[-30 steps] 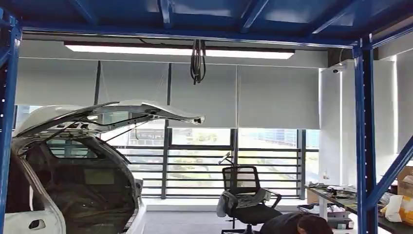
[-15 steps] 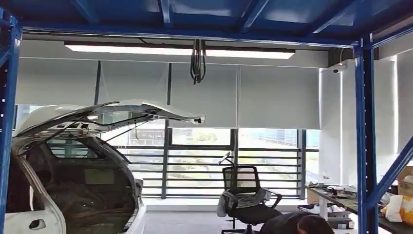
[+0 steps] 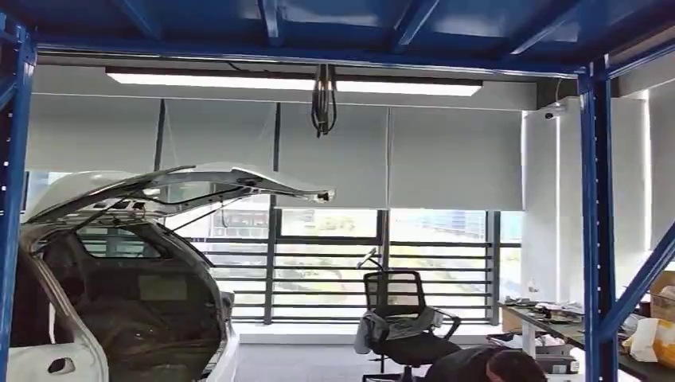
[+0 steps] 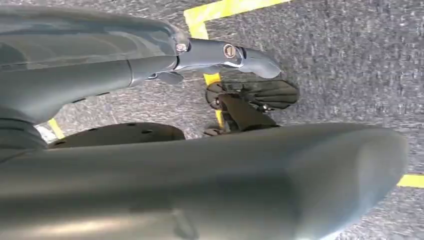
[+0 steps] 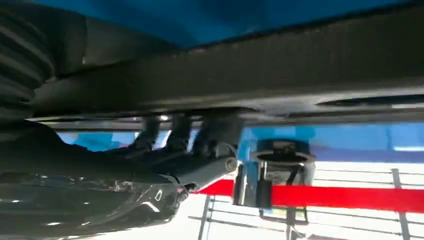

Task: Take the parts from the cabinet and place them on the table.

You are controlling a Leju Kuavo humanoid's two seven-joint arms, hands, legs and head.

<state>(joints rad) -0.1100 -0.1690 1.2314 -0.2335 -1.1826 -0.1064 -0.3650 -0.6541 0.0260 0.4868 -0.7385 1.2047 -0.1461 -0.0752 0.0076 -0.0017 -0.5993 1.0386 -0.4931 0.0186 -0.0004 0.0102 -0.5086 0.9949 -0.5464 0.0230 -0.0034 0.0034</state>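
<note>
- Close up, the right hand [image 5: 165, 150] curls its fingers around a long dark part [image 5: 280, 75].
- Lower, the left hand [image 4: 215, 55] hangs over grey carpet [image 4: 340, 50], fingers extended, holding nothing.
- Farther off stand a white car body [image 3: 119, 263] and an office chair [image 3: 402, 322].

1. A table [image 3: 557, 328] stands at the right of the head view, beyond a blue rack post; its dark top runs toward the lower right corner.
2. Small cluttered items [image 3: 549, 310] lie on the table's far end, too small to tell apart.
3. A white and yellow bag [image 3: 654, 341] sits on the near part of the table, with a cardboard box [image 3: 662, 296] just behind it.
4. In the left wrist view the floor is grey carpet [image 4: 350, 55] marked with yellow tape lines [image 4: 220, 10].
5. In the head view the grey floor [image 3: 302, 362] carries a black office chair [image 3: 406, 330] and a white car body [image 3: 119, 278] with its tailgate raised.
</note>
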